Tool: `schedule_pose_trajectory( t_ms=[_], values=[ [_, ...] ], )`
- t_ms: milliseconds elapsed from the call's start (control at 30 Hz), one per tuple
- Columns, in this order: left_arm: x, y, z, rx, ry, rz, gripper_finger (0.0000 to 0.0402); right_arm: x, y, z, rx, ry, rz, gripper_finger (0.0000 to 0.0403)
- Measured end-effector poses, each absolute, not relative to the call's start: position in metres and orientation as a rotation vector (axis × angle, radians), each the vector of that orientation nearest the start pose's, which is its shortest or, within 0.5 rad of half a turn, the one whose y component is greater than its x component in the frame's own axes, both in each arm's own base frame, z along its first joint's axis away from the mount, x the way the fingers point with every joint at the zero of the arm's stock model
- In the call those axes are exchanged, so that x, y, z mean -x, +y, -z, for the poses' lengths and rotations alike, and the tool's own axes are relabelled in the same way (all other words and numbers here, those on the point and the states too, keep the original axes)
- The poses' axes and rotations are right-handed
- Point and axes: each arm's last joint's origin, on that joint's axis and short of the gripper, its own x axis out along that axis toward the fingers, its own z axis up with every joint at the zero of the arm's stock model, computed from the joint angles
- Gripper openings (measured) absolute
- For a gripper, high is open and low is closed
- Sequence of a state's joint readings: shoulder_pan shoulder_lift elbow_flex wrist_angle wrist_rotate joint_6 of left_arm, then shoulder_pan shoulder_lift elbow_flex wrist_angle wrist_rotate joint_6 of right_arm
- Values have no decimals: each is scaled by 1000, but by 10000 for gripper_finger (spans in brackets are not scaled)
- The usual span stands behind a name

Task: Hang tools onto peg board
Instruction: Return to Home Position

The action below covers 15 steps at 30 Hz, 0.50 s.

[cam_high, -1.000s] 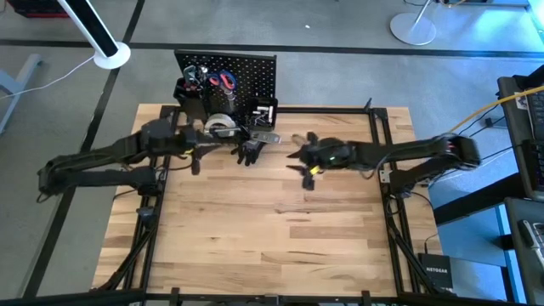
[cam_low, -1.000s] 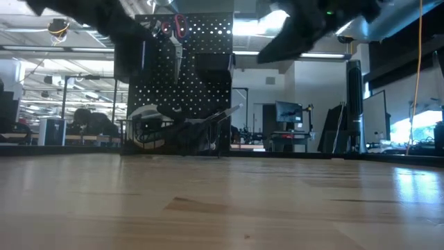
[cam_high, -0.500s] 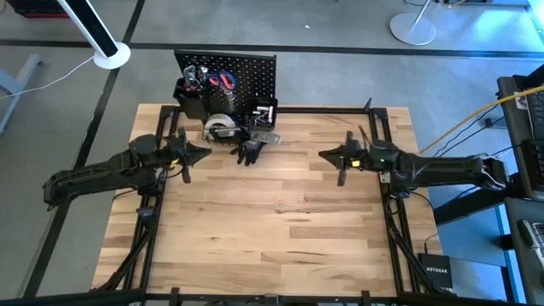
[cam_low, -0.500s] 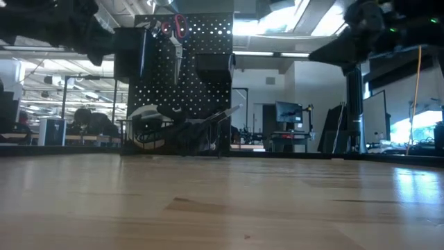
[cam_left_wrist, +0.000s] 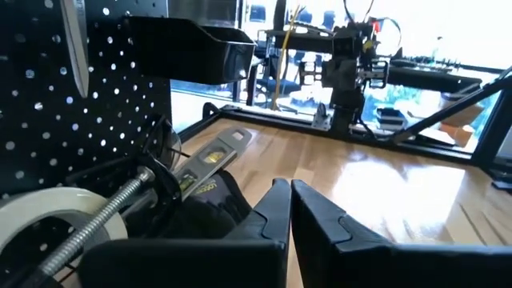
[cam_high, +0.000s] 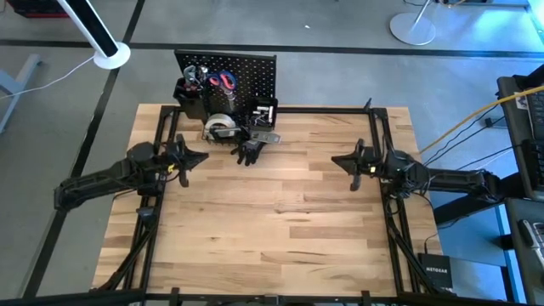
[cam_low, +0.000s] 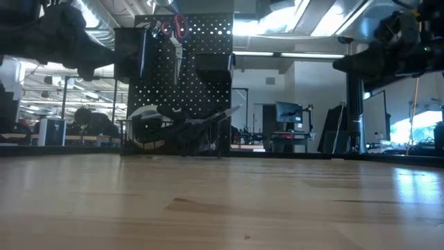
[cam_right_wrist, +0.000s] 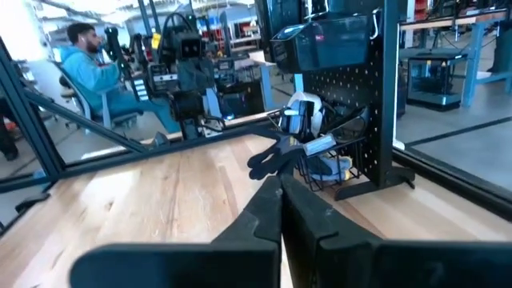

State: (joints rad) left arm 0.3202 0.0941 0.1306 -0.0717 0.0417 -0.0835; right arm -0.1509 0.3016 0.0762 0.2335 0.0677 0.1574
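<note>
Fingers on both grippers are pressed together, holding nothing. At the desk's far edge stands the peg board [cam_high: 251, 75], upright and black. Red-handled scissors [cam_low: 178, 26] hang near its top, with black bins [cam_left_wrist: 200, 50] beside them. A wire basket [cam_low: 208, 144] at its foot holds a pale tape roll [cam_high: 221, 123] and a silver level bar [cam_left_wrist: 214, 154] lying tilted, and a black glove [cam_high: 248, 153] sticks out at the front. The wooden desk [cam_high: 272, 229] spreads out before it. The left gripper [cam_high: 202, 155] hovers by the desk's left edge, near the basket. The right gripper [cam_high: 334, 160] hovers by the right edge — well apart from the tools. Beyond the desk, a person [cam_right_wrist: 90, 68] in a blue top sits.
</note>
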Motion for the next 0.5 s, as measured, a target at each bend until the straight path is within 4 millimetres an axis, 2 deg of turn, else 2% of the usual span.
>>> schedule_pose_trajectory(
  t_ms=[200,500],
  values=[
    [-88,28,-185,103,-11,-276,2,-107,-18,-173,-184,-52,207,3],
    [-91,28,-171,113,2,-270,1,-100,-17,-174,-205,-92,199,4]
  ],
)
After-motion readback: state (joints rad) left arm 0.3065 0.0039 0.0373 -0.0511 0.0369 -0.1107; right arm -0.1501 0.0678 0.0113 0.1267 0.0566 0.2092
